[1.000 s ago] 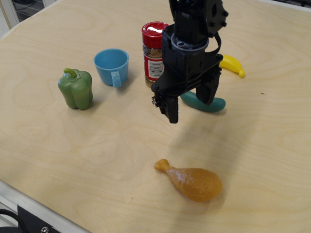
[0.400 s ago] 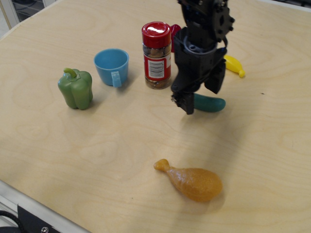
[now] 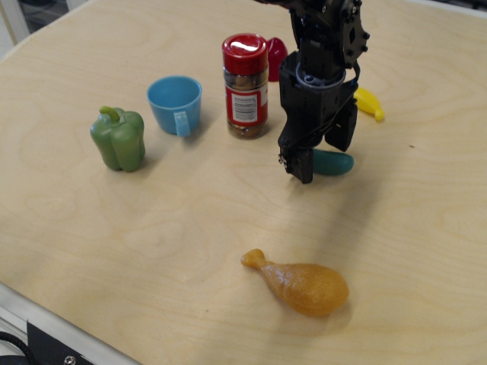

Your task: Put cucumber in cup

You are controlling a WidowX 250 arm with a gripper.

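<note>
Black pincer (image 3: 323, 152) astride smooth, round-ended teal cucumber (image 3: 335, 162), jaws apart.

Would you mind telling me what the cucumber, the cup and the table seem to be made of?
Cucumber: probably smooth plastic; even dark teal colour, faint sheen, rounded end, partly hidden behind the gripper.
Cup: likely moulded plastic; uniform light blue, matte, with a moulded side handle.
Table: looks like light plywood or wood veneer; visible wavy grain, satin finish.
</note>
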